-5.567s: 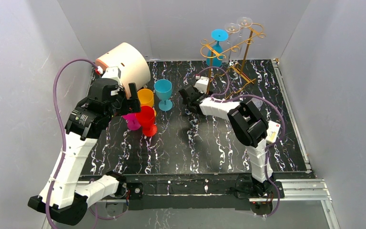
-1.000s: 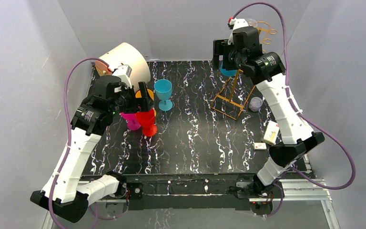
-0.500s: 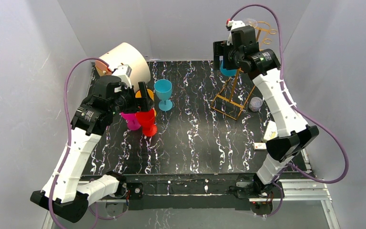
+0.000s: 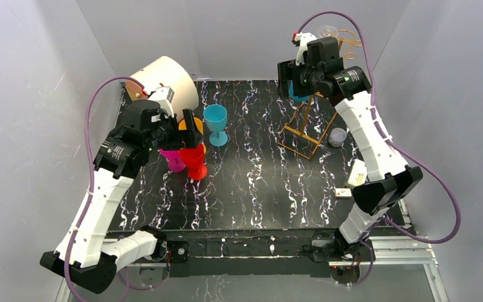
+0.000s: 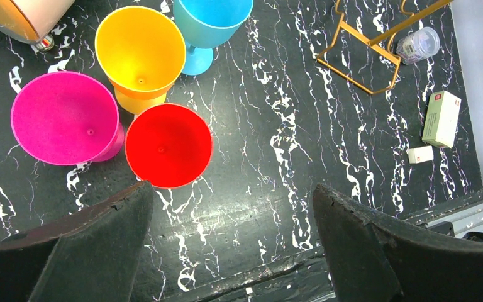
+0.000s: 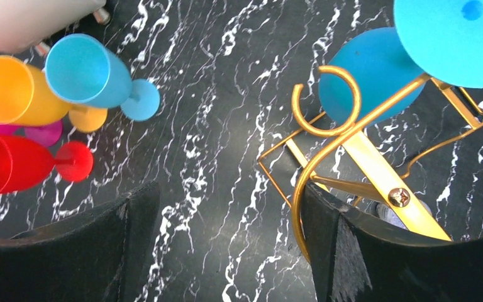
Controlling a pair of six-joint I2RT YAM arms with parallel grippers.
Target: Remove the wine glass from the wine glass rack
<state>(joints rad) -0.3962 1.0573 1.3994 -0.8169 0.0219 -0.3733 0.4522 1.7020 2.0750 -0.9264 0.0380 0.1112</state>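
Note:
The gold wine glass rack (image 4: 303, 128) stands at the back right; its curled hook (image 6: 325, 100) shows close in the right wrist view. A blue wine glass (image 6: 377, 72) hangs upside down from it, its foot (image 6: 462, 38) uppermost, and it shows partly behind my arm in the top view (image 4: 298, 95). My right gripper (image 4: 292, 80) (image 6: 229, 217) hovers high over the rack, open and empty, its right finger (image 6: 346, 245) beside the hook's wire. A clear glass foot (image 4: 327, 29) shows at the rack's top. My left gripper (image 4: 181, 128) (image 5: 233, 217) is open over the coloured cups.
Red (image 5: 168, 146), pink (image 5: 65, 117), orange (image 5: 140, 50) and blue (image 5: 210, 19) goblets stand grouped at the left. A large pale cylinder (image 4: 166, 80) lies behind them. A small clear jar (image 4: 337, 136), a box (image 4: 357, 173) and a small white block (image 4: 344, 193) lie on the right.
My right arm has risen above the rack's top. The left arm and the goblets have not moved.

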